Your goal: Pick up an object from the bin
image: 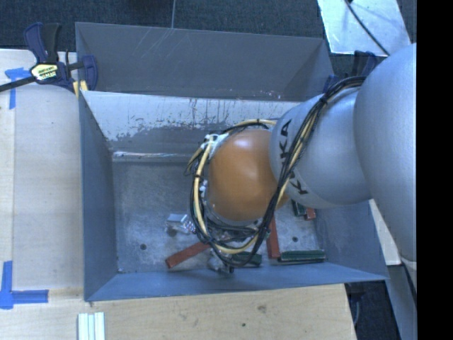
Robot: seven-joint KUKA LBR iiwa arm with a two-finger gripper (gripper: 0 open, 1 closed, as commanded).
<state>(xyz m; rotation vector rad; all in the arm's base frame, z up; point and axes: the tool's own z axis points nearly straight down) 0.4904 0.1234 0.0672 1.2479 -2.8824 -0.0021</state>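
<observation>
My gripper is low in the front middle of the bin, mostly hidden under the arm's orange cover and cables. A reddish-brown flat stick lies just to its left on the floor, slanting up to the right. Further left and a little back sits a small silvery crumpled piece. To the right of the gripper a short red bar stands nearly upright in the view. A dark green bar lies flat along the front wall beside it.
A small red and dark piece shows at the right, half hidden under the arm. The arm covers the right and middle of the bin. The left part of the floor is bare, scuffed metal.
</observation>
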